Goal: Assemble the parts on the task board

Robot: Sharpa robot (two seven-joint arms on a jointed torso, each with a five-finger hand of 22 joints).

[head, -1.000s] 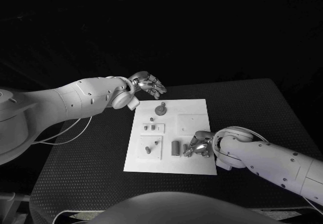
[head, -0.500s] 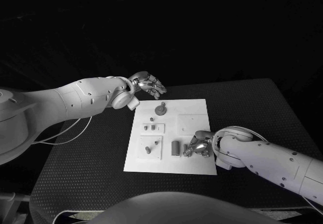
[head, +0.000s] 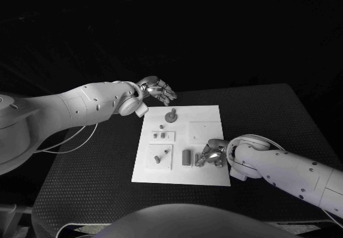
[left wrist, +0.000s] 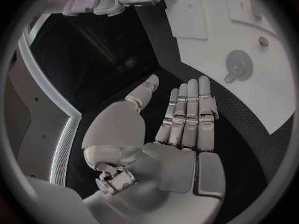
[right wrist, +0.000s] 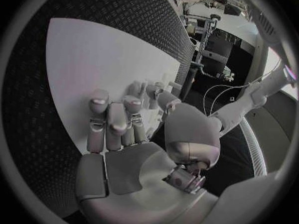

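The white task board (head: pixel 203 116) lies in the middle of the black table. On it I see a round disc part (head: pixel 171 117), two small pegs (head: pixel 158 134), a tilted peg (head: pixel 157 159) and a dark upright block (head: pixel 186 157). My left hand (head: pixel 158 91) hovers just beyond the board's far edge, fingers stretched out and holding nothing; in the left wrist view that hand (left wrist: pixel 187 119) is flat, with the disc part (left wrist: pixel 237 63) beyond it. My right hand (head: pixel 212 152) rests on the board's near right part, fingers curled down beside a small part (head: pixel 199 159). Whether it grips that part is hidden.
The black textured table (head: pixel 93 168) reaches well beyond the board on both sides and at the near edge. A white cable (head: pixel 71 141) hangs from my left arm over the table's left side. My right forearm (head: pixel 286 171) lies across the near right corner.
My right hand's fingers have stayed still by the small part. The left hand and the board's parts stay where they were.
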